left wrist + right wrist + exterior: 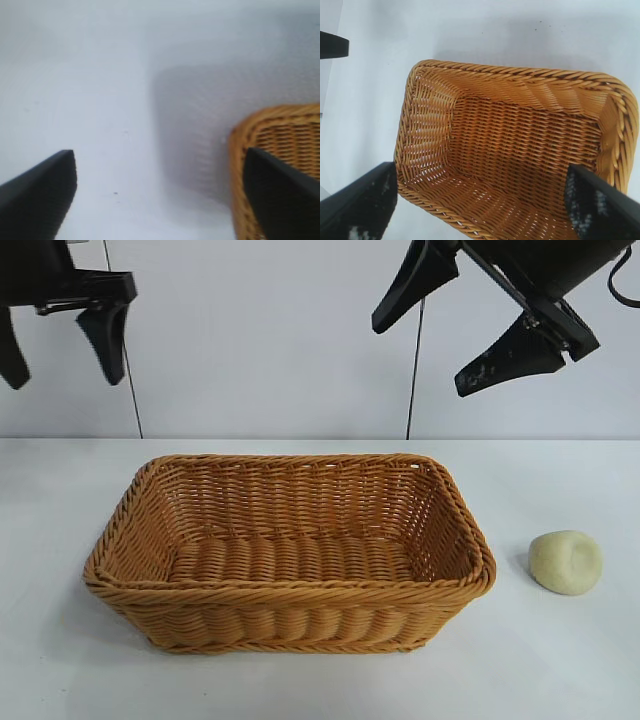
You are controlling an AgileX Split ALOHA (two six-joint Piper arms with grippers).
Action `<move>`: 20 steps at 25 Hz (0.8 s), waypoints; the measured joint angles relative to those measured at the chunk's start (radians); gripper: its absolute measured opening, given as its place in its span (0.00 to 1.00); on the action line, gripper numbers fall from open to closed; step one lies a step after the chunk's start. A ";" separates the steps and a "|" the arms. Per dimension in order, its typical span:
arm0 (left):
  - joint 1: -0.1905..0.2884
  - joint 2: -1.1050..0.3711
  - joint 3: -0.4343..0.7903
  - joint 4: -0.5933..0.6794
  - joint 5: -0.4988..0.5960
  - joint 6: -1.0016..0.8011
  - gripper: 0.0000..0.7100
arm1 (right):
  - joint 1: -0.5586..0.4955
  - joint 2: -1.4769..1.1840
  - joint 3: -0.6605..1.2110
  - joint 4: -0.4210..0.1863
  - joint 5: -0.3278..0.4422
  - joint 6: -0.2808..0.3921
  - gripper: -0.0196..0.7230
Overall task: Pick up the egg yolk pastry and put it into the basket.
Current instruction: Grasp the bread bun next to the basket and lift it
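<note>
Pastry (566,562) near the surface's right edge, beside the basket (290,585), looks soft and light. I'd pinch its sides gently. Right tool (455,332) and left tool (60,350) hang high, both spread apart.

Pale pastry (566,562) beside wicker basket (290,592)

You're looking at a lab-style robot test bench here, not a home or a kitchen: a plain white tabletop (300,690) backed by bare pale wall panels (270,340) with thin vertical seams, no decor anywhere. The giveaway is the two black robot arms hanging in from above, the left gripper (60,345) and right gripper (435,340), both with fingers spread wide and holding nothing. The only props you've got are a wicker basket (290,625) and a small egg yolk pastry (566,562) sitting apart on the tabletop, which looks like a staged setup.
</note>
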 joint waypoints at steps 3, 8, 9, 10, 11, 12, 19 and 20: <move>0.059 0.000 0.000 0.019 0.001 0.009 0.98 | 0.000 0.000 0.000 0.000 0.000 0.000 0.87; 0.089 -0.008 0.001 0.019 0.001 0.025 0.98 | 0.000 0.000 0.000 0.000 0.000 0.000 0.87; 0.089 -0.016 0.008 0.019 0.000 0.031 0.98 | 0.000 0.000 0.000 0.000 0.002 0.000 0.87; 0.089 -0.031 0.020 0.019 0.000 0.036 0.98 | 0.000 0.000 0.000 0.000 0.002 0.000 0.87; 0.089 -0.051 0.040 0.019 0.000 0.039 0.98 | 0.000 0.000 0.000 0.000 0.002 0.000 0.87; 0.089 -0.075 0.068 0.019 -0.001 0.042 0.98 | 0.000 0.000 0.000 0.000 0.003 0.000 0.87; 0.089 -0.356 0.379 0.012 0.000 0.068 0.98 | 0.000 0.000 0.000 0.000 0.003 0.000 0.87; 0.089 -0.404 0.434 0.012 0.000 0.069 0.98 | 0.000 0.000 0.000 0.000 0.003 0.000 0.87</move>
